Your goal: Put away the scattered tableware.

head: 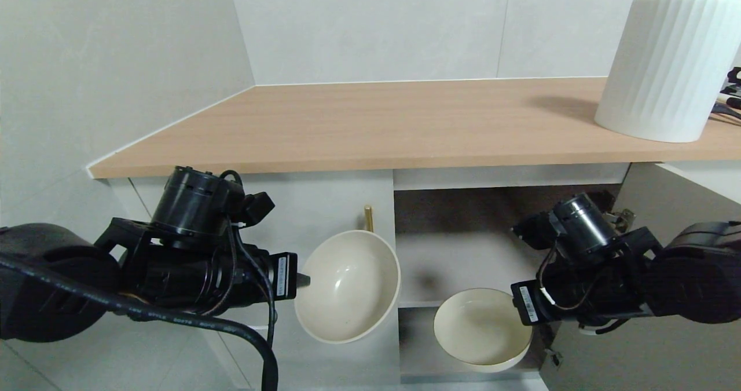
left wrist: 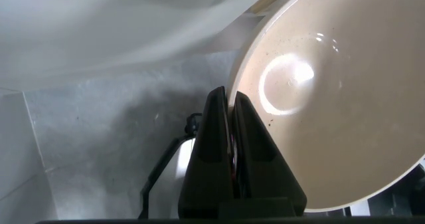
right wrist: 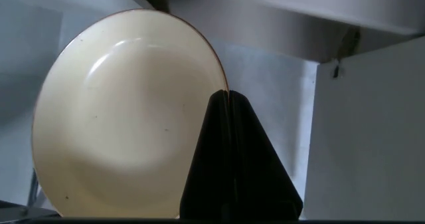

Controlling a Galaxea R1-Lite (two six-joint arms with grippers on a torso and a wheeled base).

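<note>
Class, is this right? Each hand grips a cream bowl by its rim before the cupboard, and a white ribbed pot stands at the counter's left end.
Not quite: the head view shows the white ribbed pot at the right end of the counter. The rest holds: the left hand grips the left bowl, the right hand the right bowl.

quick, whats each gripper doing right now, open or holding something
left gripper: shut on the rim of the left bowl
right gripper: shut on the rim of the right bowl
</note>
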